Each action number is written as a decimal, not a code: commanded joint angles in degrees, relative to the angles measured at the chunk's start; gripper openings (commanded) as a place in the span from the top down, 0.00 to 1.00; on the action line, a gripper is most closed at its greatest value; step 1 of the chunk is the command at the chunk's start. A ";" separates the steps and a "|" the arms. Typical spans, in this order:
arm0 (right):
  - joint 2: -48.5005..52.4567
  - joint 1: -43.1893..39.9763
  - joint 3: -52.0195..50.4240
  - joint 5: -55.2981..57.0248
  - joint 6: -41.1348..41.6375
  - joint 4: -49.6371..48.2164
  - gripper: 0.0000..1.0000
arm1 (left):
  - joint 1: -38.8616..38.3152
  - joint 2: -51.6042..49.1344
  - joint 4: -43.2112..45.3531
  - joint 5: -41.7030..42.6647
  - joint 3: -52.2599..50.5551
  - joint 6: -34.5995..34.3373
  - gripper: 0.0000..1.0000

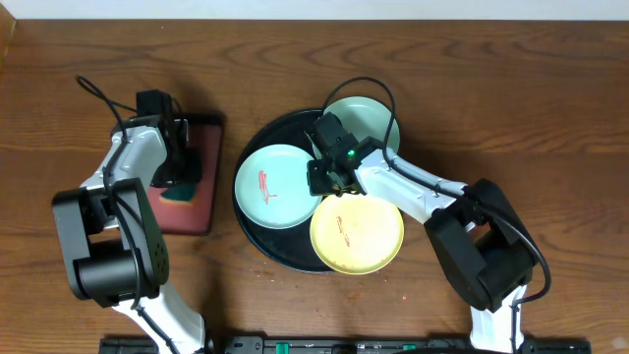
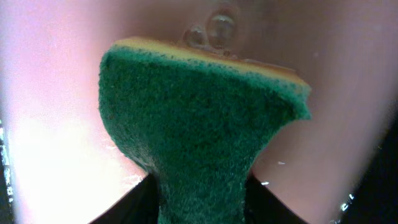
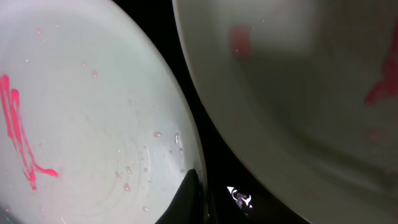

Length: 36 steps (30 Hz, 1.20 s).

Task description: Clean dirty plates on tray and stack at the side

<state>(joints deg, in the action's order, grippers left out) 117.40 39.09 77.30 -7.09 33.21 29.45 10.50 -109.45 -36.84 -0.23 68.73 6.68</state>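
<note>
While the left tool point(image 1: 183, 165) pinches the green sponge point(image 2: 199, 124) over the small reddish tray point(image 1: 201, 211), the three plates point(image 1: 356, 234) lie in the black tray point(image 1: 280, 248). Between them hovers the right tool point(image 1: 327, 175); its jaws are closed. It should steady the left mint plate point(image 1: 272, 185) by its rim before any scrubbing.
</note>
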 commanded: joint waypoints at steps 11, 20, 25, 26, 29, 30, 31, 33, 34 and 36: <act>0.85 0.35 0.79 -0.50 -1.11 0.28 0.96 | 0.20 -3.13 0.61 1.09 0.15 0.59 0.92; 0.85 0.33 0.79 -0.90 -1.11 0.24 0.97 | 0.20 2.08 -3.28 1.31 2.58 0.50 0.92; 0.85 0.17 0.79 -1.75 -1.11 0.24 0.99 | 0.20 6.95 -5.95 3.37 2.58 0.13 0.93; 0.85 0.02 0.79 -2.25 -1.14 0.24 0.99 | 0.20 7.82 -6.36 4.24 2.58 0.13 0.93; 0.85 -0.81 0.79 -4.26 -1.14 0.31 0.99 | 0.20 11.69 -7.08 9.40 2.58 0.00 0.92; 0.85 -1.07 0.79 -4.83 -1.14 0.35 0.99 | 0.17 12.74 -7.08 11.28 2.58 -0.61 0.93; 0.85 -1.29 0.79 -5.29 -1.14 0.35 0.99 | 0.13 13.51 -7.06 12.81 2.58 -1.51 0.93; 0.85 -1.55 0.79 -5.68 -1.14 0.35 0.99 | -0.26 14.86 -7.06 17.22 2.56 -3.02 0.93; 0.85 -1.62 0.79 -5.90 -1.14 0.33 0.99 | -0.59 15.15 -7.08 18.93 2.56 -3.91 0.92; 0.85 -1.60 0.79 -6.08 -1.14 0.33 0.99 | -1.92 15.15 -7.26 21.31 2.47 -6.16 0.93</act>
<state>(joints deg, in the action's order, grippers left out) 117.45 37.67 77.30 -10.87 32.84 29.54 10.39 -95.13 -43.64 12.80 70.24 4.73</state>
